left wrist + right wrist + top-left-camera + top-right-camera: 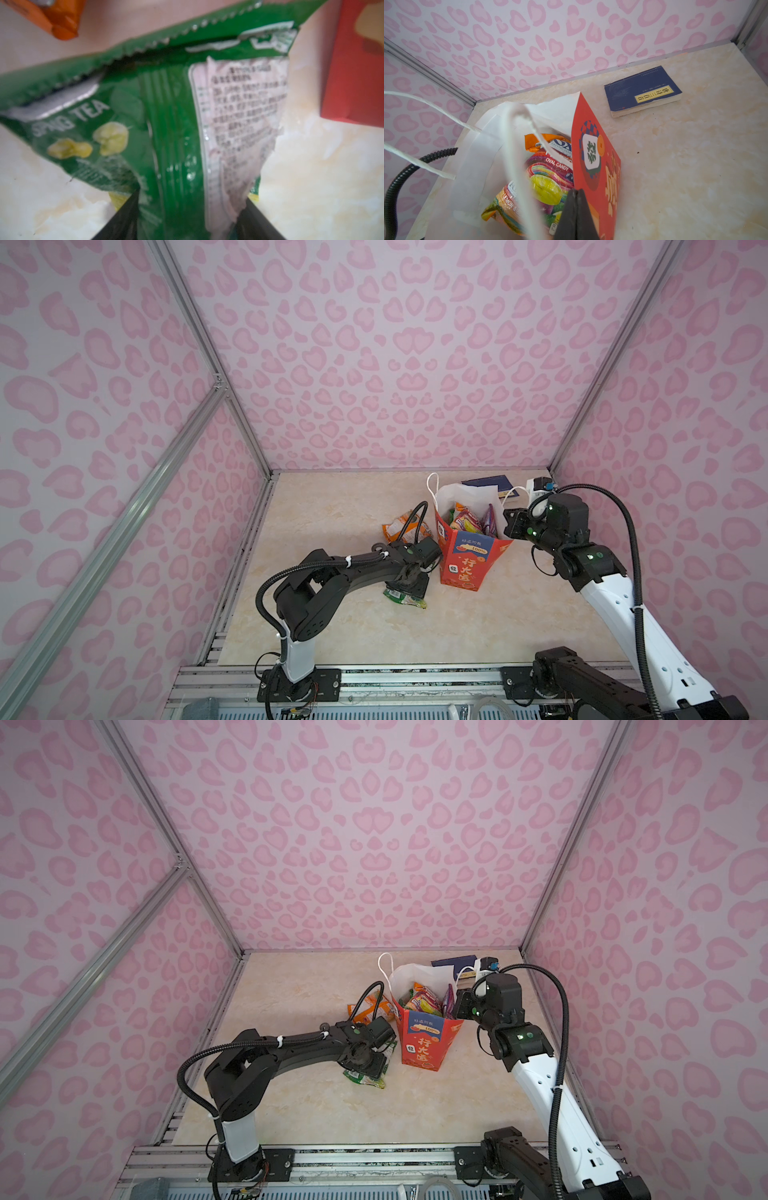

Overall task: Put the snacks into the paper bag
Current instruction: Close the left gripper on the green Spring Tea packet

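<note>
The red paper bag (pixel 469 556) (pixel 424 1040) stands upright mid-table with several snacks (pixel 467 522) (pixel 546 182) inside it. My right gripper (pixel 509 524) (pixel 576 191) is shut on the bag's right rim. Just left of the bag's foot lies a green snack packet (pixel 405 599) (pixel 170 114). My left gripper (pixel 192 195) is down on it, and the packet is bunched between its two fingers. An orange snack packet lies on the table behind the left arm, beside the bag.
A dark blue book (pixel 490 485) (pixel 641 91) lies behind the bag near the back wall. A small white device (pixel 538 487) sits on my right arm. The bag's white cord handles (pixel 512 145) hang across the right wrist view.
</note>
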Robot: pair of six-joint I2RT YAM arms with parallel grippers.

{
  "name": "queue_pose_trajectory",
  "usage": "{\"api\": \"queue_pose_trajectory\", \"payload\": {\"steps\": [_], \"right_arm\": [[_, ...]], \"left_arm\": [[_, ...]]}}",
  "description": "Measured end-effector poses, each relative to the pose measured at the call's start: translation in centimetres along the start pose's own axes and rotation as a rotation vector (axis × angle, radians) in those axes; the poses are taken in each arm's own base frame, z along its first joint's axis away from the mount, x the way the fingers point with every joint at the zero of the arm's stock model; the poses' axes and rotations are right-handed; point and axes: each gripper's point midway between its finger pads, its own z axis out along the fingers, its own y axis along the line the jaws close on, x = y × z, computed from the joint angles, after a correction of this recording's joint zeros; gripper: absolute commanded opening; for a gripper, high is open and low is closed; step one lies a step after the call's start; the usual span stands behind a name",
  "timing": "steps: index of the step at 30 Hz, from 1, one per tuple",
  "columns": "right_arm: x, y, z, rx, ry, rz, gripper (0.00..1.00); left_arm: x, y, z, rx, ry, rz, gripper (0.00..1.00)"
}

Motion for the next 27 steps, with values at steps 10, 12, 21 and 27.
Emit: {"api": "queue_pose_trajectory", "payload": {"steps": [10,12,21,27], "right_arm": [[0.0,0.0,0.0,0.0,-0.001,0.0,0.0],[0.0,0.0,0.0,-0.001,-0.001,-0.001,0.0],[0.0,0.0,-0.1,-0.001,-0.002,-0.001,0.0],[0.0,0.0,-0.1,-0.001,-0.002,-0.001,0.0]], "left_arm": [[-0.2,-0.2,-1.1,0.023,-0.017,-0.039,0.31],[-0.1,-0.1,-1.4,0.023,-0.013,-0.043,0.28],[-0.3,0.2,-3.9,0.031,-0.031,-0.063,0.23],[-0.5,0.6,-5.9,0.038,-0.067,-0.075,0.23]]}}
